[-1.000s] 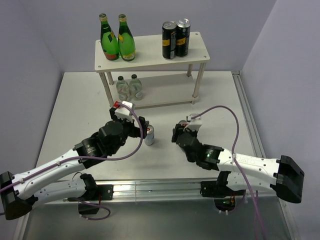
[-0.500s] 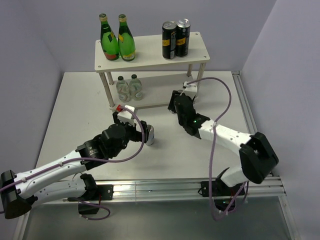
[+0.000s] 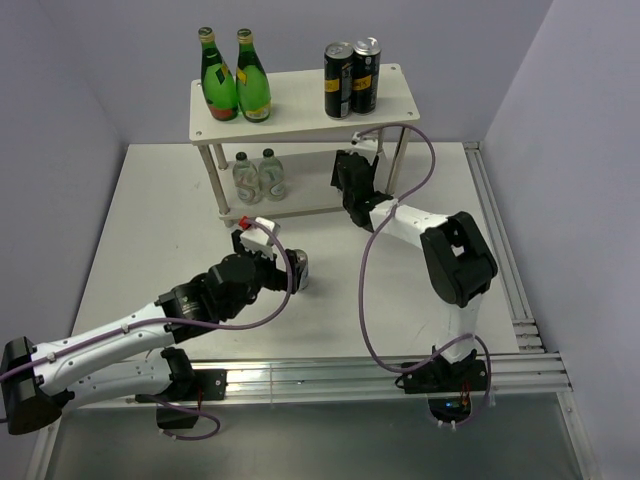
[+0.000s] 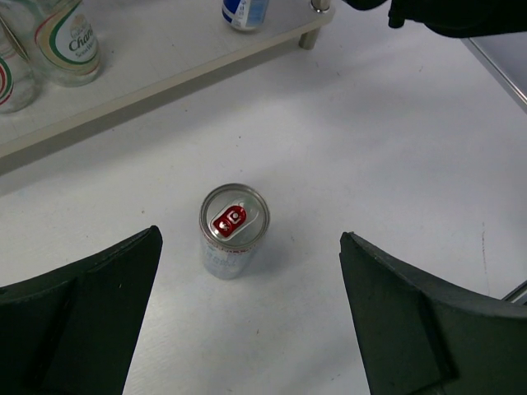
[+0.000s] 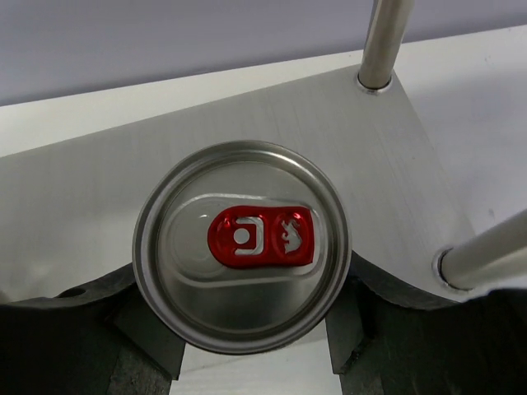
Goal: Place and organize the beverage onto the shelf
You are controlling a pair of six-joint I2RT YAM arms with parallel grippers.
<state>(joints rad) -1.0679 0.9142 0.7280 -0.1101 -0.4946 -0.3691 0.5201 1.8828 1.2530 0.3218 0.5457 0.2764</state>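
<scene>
Right gripper [image 3: 352, 178]: clenched on a slim silver can [image 5: 241, 280], held upright over the lower board [image 5: 395, 164] of the shelf [image 3: 300, 108], seemingly for placement.
Left gripper [image 4: 251, 321]: jaws spread, empty, still above and short of the second silver can [image 4: 234, 230] standing on the table [image 4: 395, 164], apparently lining up a grasp.

Plain lilac walls [image 3: 90, 70] close in a white table [image 3: 150, 230] with metal rails [image 3: 300, 375] along its near edge.

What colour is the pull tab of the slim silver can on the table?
Red. The left wrist view shows this slim silver can and its pull tab best.
</scene>
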